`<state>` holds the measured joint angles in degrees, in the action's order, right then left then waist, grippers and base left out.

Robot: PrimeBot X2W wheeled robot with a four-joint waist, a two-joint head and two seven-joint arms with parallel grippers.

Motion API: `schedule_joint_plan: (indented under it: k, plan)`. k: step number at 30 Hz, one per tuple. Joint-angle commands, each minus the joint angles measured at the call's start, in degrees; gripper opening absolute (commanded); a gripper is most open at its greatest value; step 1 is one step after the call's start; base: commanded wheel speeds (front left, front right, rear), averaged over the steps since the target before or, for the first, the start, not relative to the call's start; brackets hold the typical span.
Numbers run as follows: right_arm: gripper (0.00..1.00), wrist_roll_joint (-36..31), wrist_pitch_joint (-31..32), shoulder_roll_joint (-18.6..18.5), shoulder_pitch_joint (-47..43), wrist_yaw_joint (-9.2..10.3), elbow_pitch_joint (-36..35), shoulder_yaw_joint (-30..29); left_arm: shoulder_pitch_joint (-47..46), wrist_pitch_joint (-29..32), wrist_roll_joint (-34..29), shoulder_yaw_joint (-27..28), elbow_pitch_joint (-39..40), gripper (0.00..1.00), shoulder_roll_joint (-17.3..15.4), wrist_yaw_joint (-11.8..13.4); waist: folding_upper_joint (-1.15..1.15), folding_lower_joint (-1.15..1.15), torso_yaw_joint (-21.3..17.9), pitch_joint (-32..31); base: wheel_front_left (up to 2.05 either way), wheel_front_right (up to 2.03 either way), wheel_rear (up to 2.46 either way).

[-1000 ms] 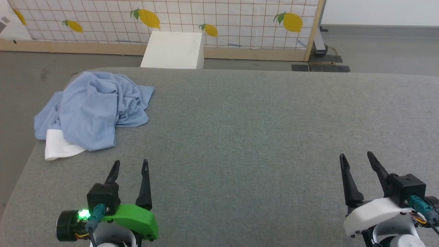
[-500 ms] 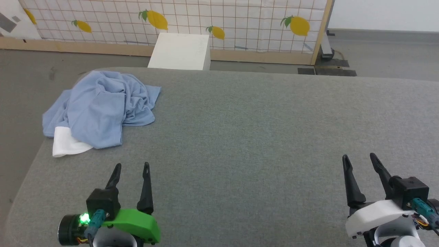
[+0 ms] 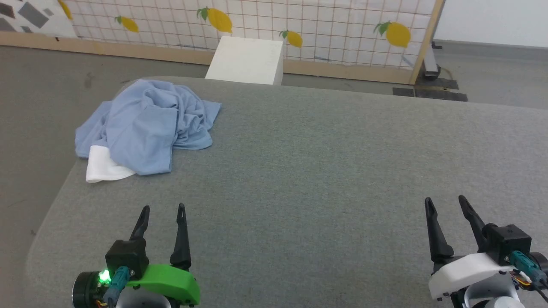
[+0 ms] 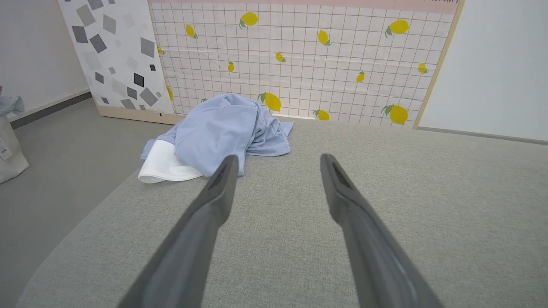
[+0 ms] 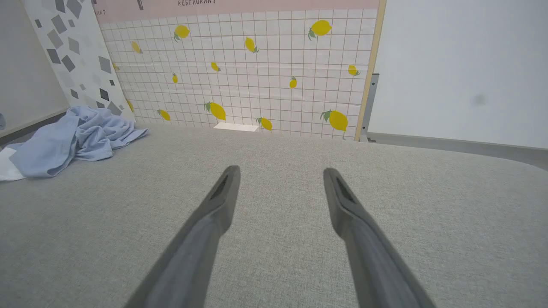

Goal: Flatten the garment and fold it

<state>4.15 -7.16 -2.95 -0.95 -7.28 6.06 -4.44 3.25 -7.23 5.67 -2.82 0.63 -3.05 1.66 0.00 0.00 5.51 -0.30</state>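
Stretching across most of the head view, the grey fabric-covered table runs off the frame at the right and bottom, with its rounded left corner in sight. Behind it stands a gridded panel printed with lemons, its top cut off, and beside that a panel with grey shapes. The garment lies in a crumpled heap at the table's far left corner, reaching the rim there. It is folded over itself so that sleeves and neckline cannot be picked out. A white block stands behind the table's far edge, before the lemon panel, its lower part hidden by the table; whether it is a box holding anything cannot be told. A white cloth pokes out from under the garment's near side, mostly covered by it. In the left wrist view a pale bag on the floor is cut off at the frame's edge, its contents unclear. The left gripper hovers over the near left of the table, fingers spread and holding nothing, apart from the garment with bare table between. The right gripper is at the near right, likewise spread and empty.
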Motion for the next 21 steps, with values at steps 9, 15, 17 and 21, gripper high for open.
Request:
schedule_joint_plan:
  k: [9,15,17,21]
  plan:
    - [1.0,0.69,-1.65,0.04,0.28,-0.12,1.34,0.27,0.74,-1.6,1.72,-0.64,0.75,1.0,0.1,0.72,0.0,0.0,4.38,0.79,0.0,0.0,0.0]
    - [1.0,1.08,-2.59,0.05,0.89,-0.14,2.48,0.95,0.96,-2.54,3.0,-1.07,1.26,1.0,0.11,1.41,0.0,0.0,7.54,1.66,0.0,0.0,0.0]
    - [1.0,1.1,-2.83,0.05,1.0,-0.14,2.82,1.2,0.97,-2.77,3.3,-1.21,1.33,1.0,0.11,1.6,0.0,0.0,8.32,1.75,0.0,0.0,0.0]
    - [1.0,1.25,-3.44,0.05,1.07,-0.15,3.87,1.6,1.22,-3.48,4.23,-1.53,1.46,1.0,0.12,2.1,0.0,0.0,10.59,1.56,0.0,0.0,0.0]
